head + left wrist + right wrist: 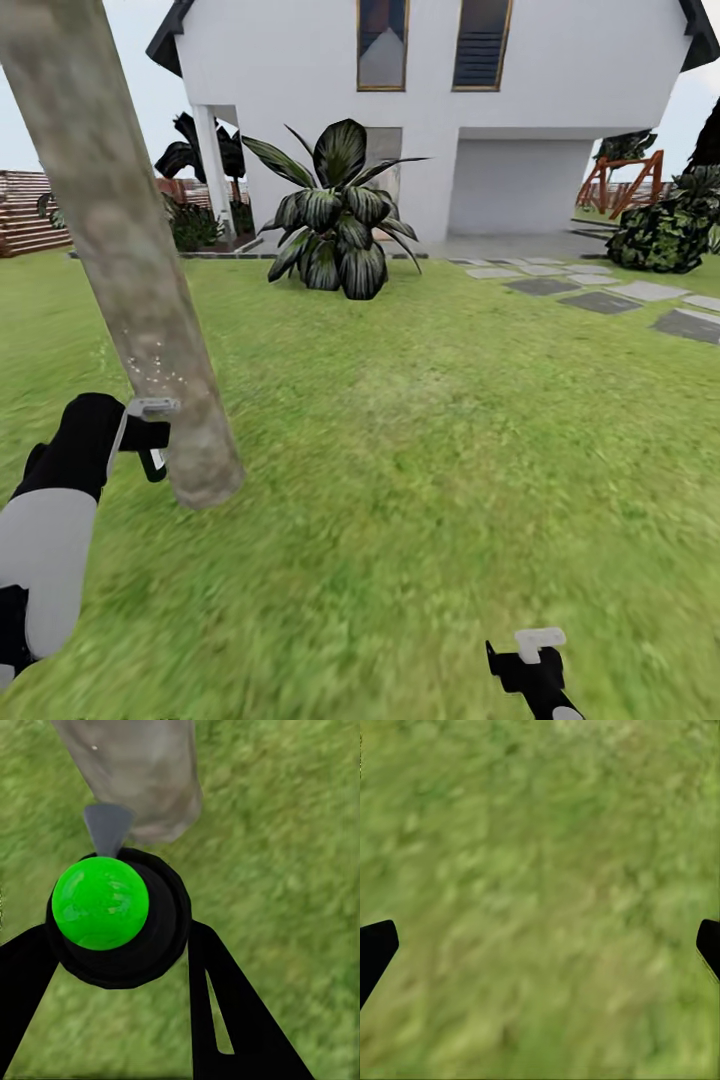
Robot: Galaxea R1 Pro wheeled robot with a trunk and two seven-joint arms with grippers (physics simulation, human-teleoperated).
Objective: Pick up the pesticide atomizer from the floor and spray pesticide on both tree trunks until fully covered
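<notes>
Your left gripper (pixel 150 440) w/ atomizer (pixel 112 916) sits just left of tree trunk (pixel 130 260); house (pixel 440 110) behind, stepping stones (pixel 600 295) far right.

The left arm (pixel 50 540) has a rounded white forearm shell with glossy black segments above and below it, ending in a black wrist with a pale grey bracket. The left pincer (pixel 112 1020) has flat black fingers, one slotted. The right pincer (pixel 535 665) is black, capped by a white block.
</notes>
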